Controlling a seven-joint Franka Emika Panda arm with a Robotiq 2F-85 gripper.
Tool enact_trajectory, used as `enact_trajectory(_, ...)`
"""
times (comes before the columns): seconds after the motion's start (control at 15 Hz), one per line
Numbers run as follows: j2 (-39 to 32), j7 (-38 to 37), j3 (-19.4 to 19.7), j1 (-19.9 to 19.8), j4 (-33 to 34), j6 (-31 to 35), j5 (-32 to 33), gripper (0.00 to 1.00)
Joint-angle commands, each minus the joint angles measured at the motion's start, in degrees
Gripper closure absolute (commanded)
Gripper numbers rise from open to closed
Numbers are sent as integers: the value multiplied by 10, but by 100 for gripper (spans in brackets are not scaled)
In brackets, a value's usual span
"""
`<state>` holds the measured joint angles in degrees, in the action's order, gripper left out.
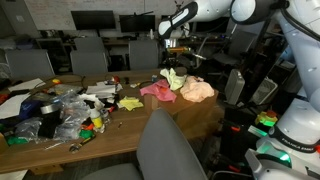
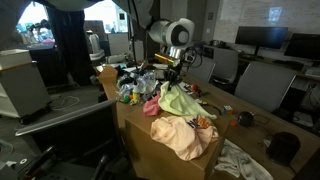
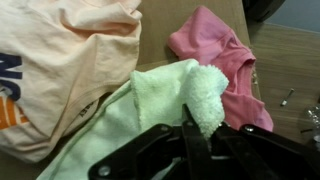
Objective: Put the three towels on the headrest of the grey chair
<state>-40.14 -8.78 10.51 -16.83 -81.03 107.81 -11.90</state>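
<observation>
Though cloth hides its fingertips, the gripper (image 3: 190, 120) pinches the pale yellow towel (image 3: 150, 95).

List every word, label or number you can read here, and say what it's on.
Nothing reads clearly.
On the peach-orange shirt: dark blue and orange print at the wrist view's edge, cut off, unreadable.
On the pale yellow towel and the pink shirt: no print seen.
On the table clutter: too small to read.

The gripper (image 1: 173, 63) pinches the pale yellow towel (image 1: 175, 80) (the pink shirt (image 1: 154, 90) and peach shirt (image 1: 198, 91) lie either side).
</observation>
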Motion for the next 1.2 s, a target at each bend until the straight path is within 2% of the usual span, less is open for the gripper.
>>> enact_trajectory(0.0, 119, -7, 8, 27, -77, 26, 33, 97)
enact_trajectory(0.27, 222, -2, 1, 66, -126, 22, 101, 97)
enact_trajectory(0.67, 355, 13, -36, 131, -232, 30, 215, 97)
enact_trajectory(1.13, 443, 65, -74, 147, -335, 19, 209, 97)
